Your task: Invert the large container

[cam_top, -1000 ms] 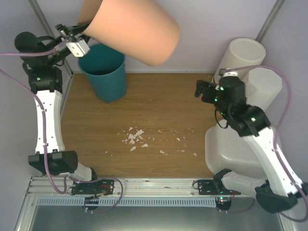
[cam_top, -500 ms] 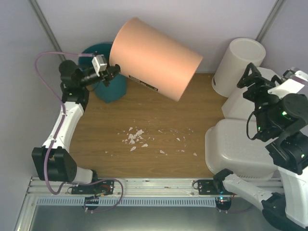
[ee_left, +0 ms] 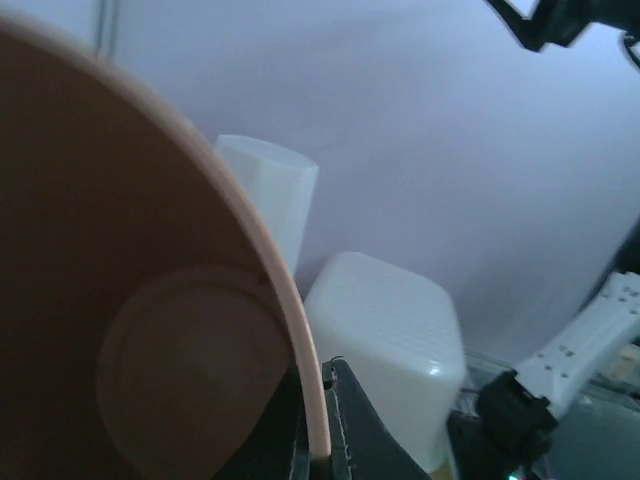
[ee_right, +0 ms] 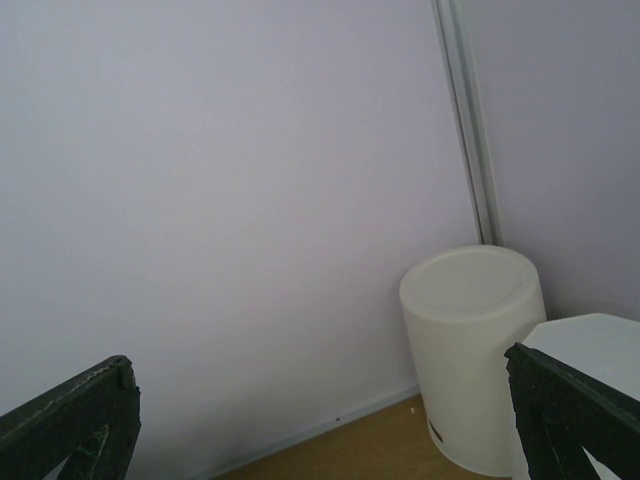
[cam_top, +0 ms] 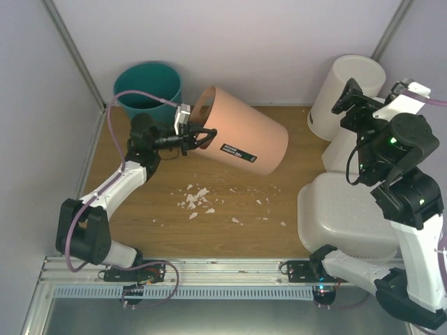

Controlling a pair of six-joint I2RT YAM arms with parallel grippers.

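Jaws of the left gripper [cam_top: 192,135] pinch the peach bin's [cam_top: 244,143] rim, left of the large white tub [cam_top: 342,216], which looks already base-up below the wide-open, empty right gripper [cam_top: 349,103]; what remains, I judge, is lowering the bin upside down onto the worktop [cam_top: 160,202].

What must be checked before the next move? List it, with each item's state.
1. Left gripper fingers clamped on the peach bin rim: ok.
2. Peach bin set down on the table: cannot tell; it lies tilted.
3. Right gripper open and empty: ok.
4. Large container opening facing up, ready to flip: not ok; its open end tilts up to the left.
5. White scraps apart from the large container: ok.
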